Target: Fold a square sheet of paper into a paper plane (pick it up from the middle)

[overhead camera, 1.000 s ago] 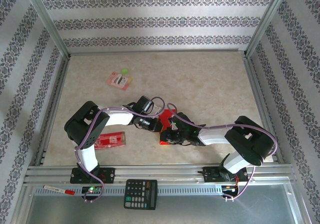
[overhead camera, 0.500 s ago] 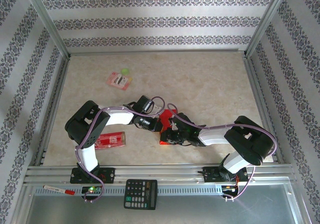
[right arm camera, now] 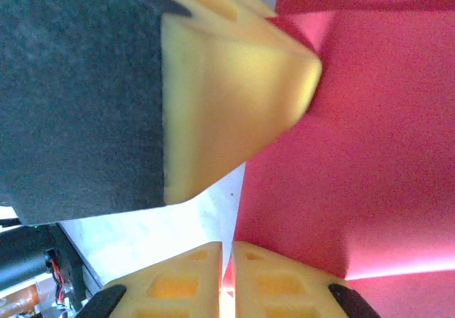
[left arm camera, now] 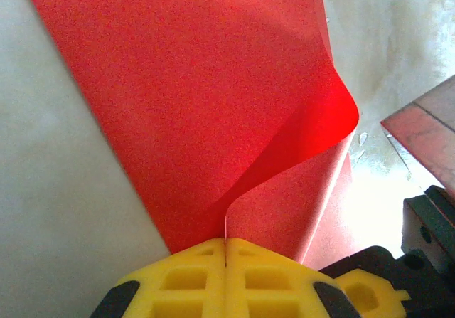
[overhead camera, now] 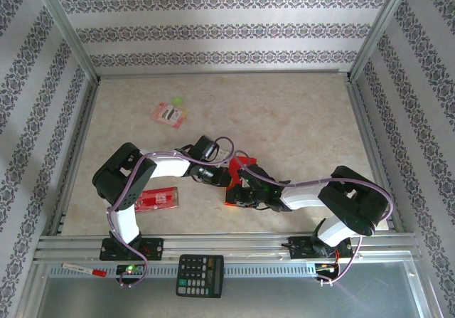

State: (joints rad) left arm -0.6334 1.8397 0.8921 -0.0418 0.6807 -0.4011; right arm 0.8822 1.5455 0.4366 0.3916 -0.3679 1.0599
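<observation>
One square sheet of thin red paper (overhead camera: pixel 240 170) is in play, sitting between the two arms toward the near middle of the beige marbled table (overhead camera: pixel 298 119). In the left wrist view the sheet (left arm camera: pixel 213 104) curls up from the pinch in a soft loop, so it looks very light, limp and easy to crease or tear. It would likely slide on the smooth tabletop if pushed. A hold near an edge or on a fold line, with only light pull, seems safest. Two holds set apart should keep it from drooping.

Both yellow-fingered pincers appear to be nipping the paper. The left gripper (left arm camera: pixel 226 241) has its fingers pressed together on the sheet's edge. The right gripper (right arm camera: pixel 232 245) shows fingers nearly meeting, with red paper (right arm camera: pixel 370 154) caught between them. From above, the left gripper (overhead camera: pixel 226 179) and right gripper (overhead camera: pixel 240 190) sit close together at the sheet.

Farther out lie:
- one red rectangular packet with white print (overhead camera: pixel 158 199)
- one pink card packet (overhead camera: pixel 169 113)
- one black calculator (overhead camera: pixel 200 275)
- one red-capped marker (overhead camera: pixel 84 269)
</observation>
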